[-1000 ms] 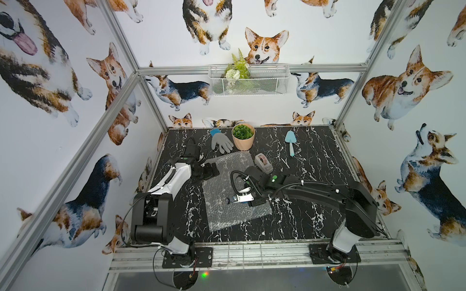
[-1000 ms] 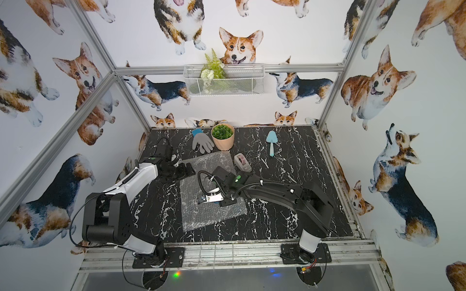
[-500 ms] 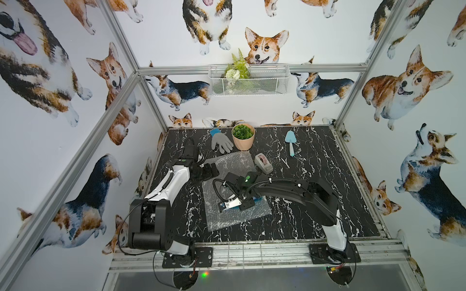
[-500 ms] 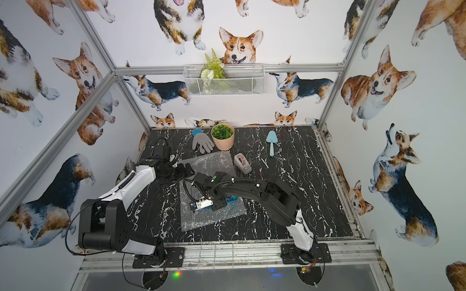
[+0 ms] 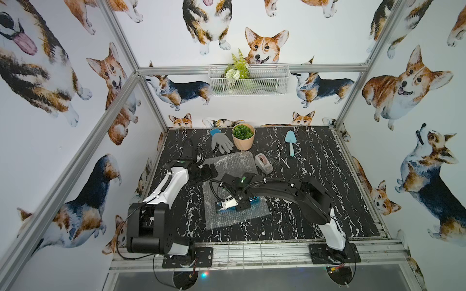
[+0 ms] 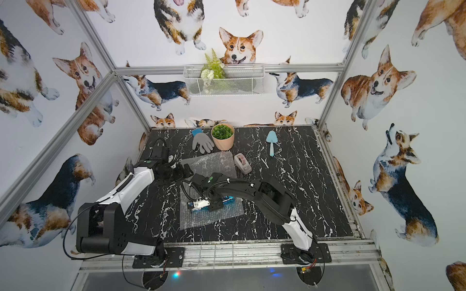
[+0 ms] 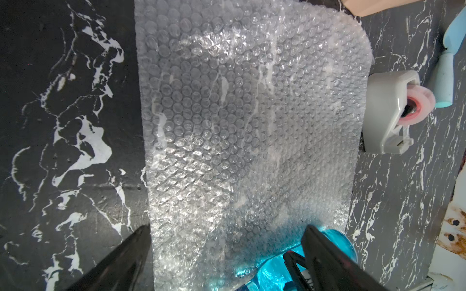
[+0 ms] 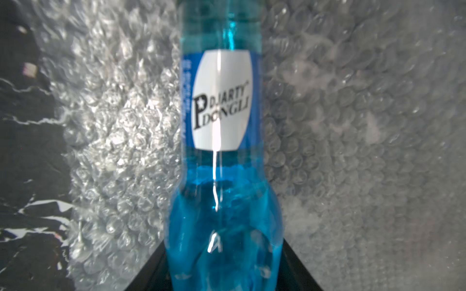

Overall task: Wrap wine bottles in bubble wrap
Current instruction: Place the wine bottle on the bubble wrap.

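Blue bottle (cap unclear) tight between right fingers; left fingers wide, empty.

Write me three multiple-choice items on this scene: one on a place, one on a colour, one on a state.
1. Where is the bottle?
A. Over the bubble wrap
B. In the wire basket
C. Beside the glove
2. What colour is the trowel?
A. Red
B. Light blue
C. Yellow
3. How is the left gripper?
A. Shut on the glove
B. Shut on the tape dispenser
C. Open and empty

Answers: 1 A, bubbled plastic surrounds it in the right wrist view. 2 B, pale blue blade and handle in both top views. 3 C, its fingers stand wide apart, gripping nothing.
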